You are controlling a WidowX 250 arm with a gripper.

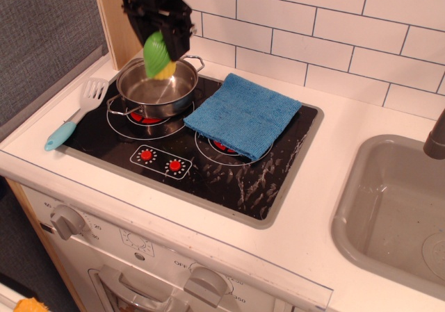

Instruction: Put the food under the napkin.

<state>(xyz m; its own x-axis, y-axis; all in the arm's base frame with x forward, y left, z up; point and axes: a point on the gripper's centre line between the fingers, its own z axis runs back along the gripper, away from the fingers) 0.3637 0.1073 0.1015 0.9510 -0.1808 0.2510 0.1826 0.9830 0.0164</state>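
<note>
My black gripper [159, 48] is shut on the toy corn cob [156, 56], green husk with a yellow end, and holds it in the air just above the steel pot [157, 89] at the back left of the stove. The blue terry napkin [243, 112] lies flat and folded over the right burner, to the right of the pot and apart from the gripper.
A light-blue-handled spatula [75, 115] lies left of the pot at the stove's edge. The black cooktop [208, 166] has knob markings in front. A grey sink [396, 208] is at the right. White tile wall stands behind.
</note>
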